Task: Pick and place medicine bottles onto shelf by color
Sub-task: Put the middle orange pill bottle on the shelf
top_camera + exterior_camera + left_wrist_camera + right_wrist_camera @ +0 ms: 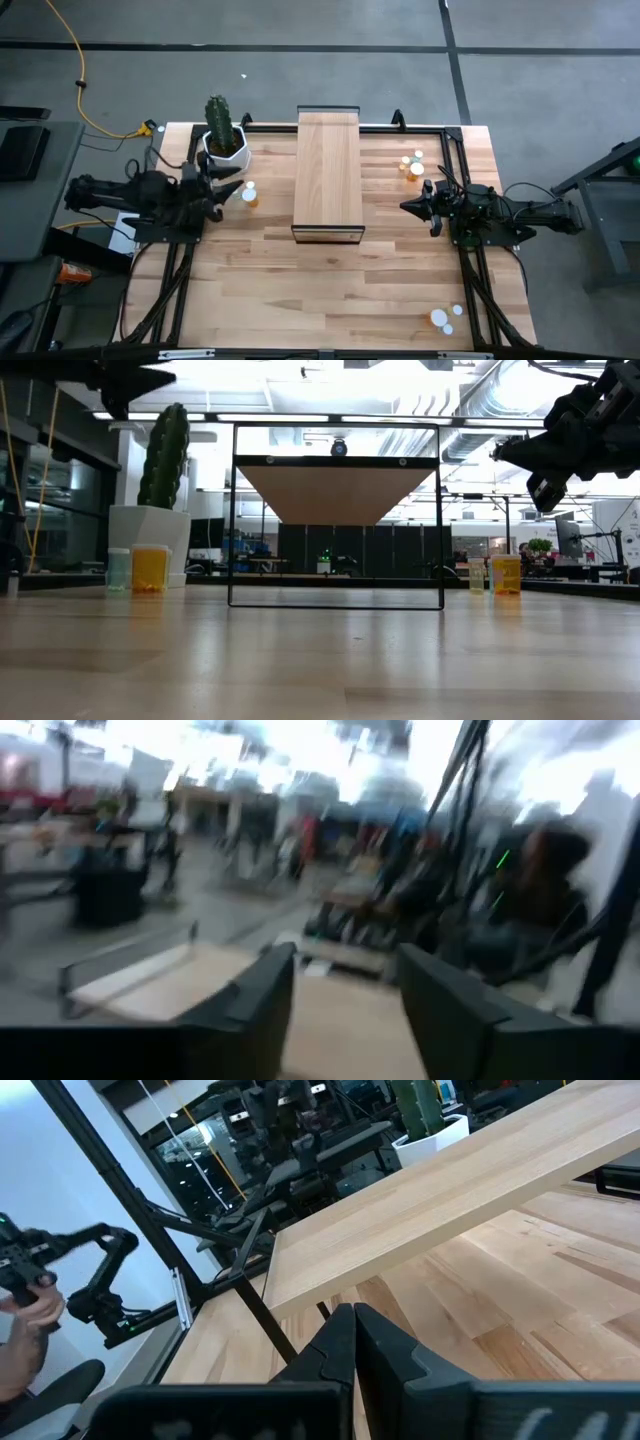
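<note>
Wooden table [330, 280]: we see pale planks carrying everything, with a dark frame along its edges.
Near right bottles [440, 318]: white-capped, we find them by the table's near right corner.
Shelf [328, 172]: light-wood top on a dark frame, mid-table; nothing stands on it.
Left claw [228, 190]: raised at the left side, fingers apart in its wrist view, gripping nothing.
Left bottles [249, 195]: an orange one [150, 569] and a pale one [118, 571] stand side by side on the table just beside the left claw.
Right claw [413, 205]: raised at the right side, fingers pressed together, empty.
Far right bottles [413, 166]: on the table, beyond the right claw.
Cactus pot [225, 148]: white, far left.
</note>
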### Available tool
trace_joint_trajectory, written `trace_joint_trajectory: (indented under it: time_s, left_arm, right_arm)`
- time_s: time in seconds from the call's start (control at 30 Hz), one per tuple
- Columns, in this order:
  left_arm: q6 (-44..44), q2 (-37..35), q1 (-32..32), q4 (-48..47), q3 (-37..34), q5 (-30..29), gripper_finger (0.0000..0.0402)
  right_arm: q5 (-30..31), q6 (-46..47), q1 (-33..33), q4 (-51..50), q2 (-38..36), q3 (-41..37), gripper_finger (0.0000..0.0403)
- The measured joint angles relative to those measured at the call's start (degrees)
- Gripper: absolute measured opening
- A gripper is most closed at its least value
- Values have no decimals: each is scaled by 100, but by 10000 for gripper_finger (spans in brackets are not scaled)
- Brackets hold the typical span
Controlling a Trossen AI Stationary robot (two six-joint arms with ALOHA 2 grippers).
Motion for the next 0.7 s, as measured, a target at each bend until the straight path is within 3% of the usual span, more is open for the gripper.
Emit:
trace_joint_trajectory:
  time_s: [0.17, 0.3, 0.47, 0.7]
  left_arm:
    - [-650, 1182, 0, -2301, 1172, -303, 277]
    - [-1518, 2038, 0, -3780, 1670, -303, 320]
    - [-2231, 2855, 10, -4443, 1712, -279, 329]
    - [-3153, 3710, 529, -4533, 1712, -210, 326]
  right_arm:
    - [2, 0, 0, 0, 0, 1, 0]
    - [2, 0, 0, 0, 0, 0, 0]
    - [-1, 0, 0, 0, 2, -1, 0]
    - [1, 0, 0, 0, 0, 1, 0]
